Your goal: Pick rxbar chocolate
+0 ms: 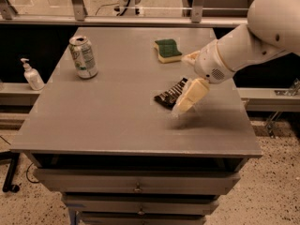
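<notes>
The cream fingers [192, 93] of the white arm's gripper [183, 84] stand spread apart, one slanting down over the right end of the glossy black rectangular rxbar chocolate [168, 95]. The bar lies flat on the grey bench [117, 121], right of centre, in front of the green-and-yellow sponge [168, 49].

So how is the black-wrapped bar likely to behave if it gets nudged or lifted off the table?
The rxbar chocolate lies flat, so it probably won't roll or tip. Its glossy wrapper on the smooth table suggests it may slide when nudged. It looks small and thin, so it is likely light. The gripper is at its right end.
</notes>
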You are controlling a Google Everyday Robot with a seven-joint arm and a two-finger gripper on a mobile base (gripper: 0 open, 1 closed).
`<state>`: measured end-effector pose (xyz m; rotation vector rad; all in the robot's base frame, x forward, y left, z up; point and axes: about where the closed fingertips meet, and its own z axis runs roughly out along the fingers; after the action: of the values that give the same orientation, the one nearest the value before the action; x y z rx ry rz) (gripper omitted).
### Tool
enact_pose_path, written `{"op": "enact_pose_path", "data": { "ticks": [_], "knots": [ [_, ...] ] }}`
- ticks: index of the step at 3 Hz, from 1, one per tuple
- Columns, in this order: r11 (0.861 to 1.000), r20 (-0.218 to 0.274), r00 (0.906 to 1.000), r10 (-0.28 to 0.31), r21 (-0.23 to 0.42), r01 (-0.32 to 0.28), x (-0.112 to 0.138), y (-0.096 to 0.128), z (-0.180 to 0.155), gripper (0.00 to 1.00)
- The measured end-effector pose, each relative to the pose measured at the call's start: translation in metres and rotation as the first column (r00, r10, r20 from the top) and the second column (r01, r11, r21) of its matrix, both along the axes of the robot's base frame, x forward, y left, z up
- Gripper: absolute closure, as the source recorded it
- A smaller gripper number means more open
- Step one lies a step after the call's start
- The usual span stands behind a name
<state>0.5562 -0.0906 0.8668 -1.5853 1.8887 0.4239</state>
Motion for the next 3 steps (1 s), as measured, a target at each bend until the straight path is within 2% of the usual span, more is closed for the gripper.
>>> {"op": "enact_pose_path", "data": {
  "ticks": [1, 2, 3],
  "knots": [
    [1.0, 0.005, 0.9999, -0.009, 0.005, 0.009, 0.015, -0.001, -0.013, 0.0],
    [1.0, -0.011, 0.9998, -0.019, 0.004, 0.019, 0.022, -0.002, -0.025, 0.0],
    [0.999, -0.031, 0.999, -0.032, 0.0, 0.032, 0.025, -0.005, -0.035, 0.17]
  ]
}}
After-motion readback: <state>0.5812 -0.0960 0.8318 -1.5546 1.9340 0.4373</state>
